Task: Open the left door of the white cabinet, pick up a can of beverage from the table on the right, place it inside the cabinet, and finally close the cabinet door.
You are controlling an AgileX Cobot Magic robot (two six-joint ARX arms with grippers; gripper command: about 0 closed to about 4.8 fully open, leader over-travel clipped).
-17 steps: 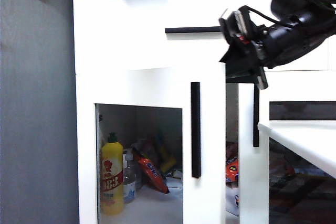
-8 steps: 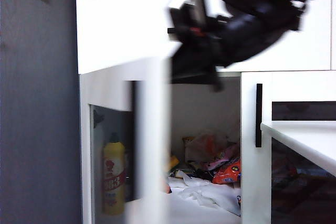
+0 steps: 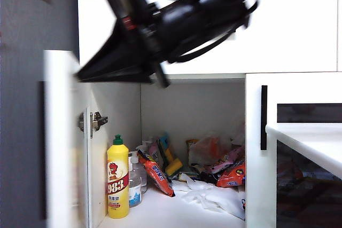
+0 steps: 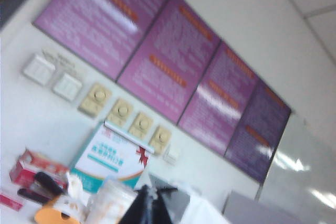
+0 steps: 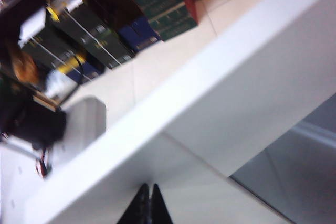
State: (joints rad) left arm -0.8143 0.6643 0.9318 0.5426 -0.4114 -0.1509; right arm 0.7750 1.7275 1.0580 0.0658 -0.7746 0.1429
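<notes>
Cabinet door swung wide, both sets of fingers pressed together and empty.

The left door (image 3: 64, 137) of the white cabinet (image 3: 288, 30) stands open below the arm crossing the exterior view. Left fingers (image 4: 149, 208) point at a wall of purple posters (image 4: 157, 61); right fingers (image 5: 148, 208) push the inside of the door. No drink can shows.
</notes>
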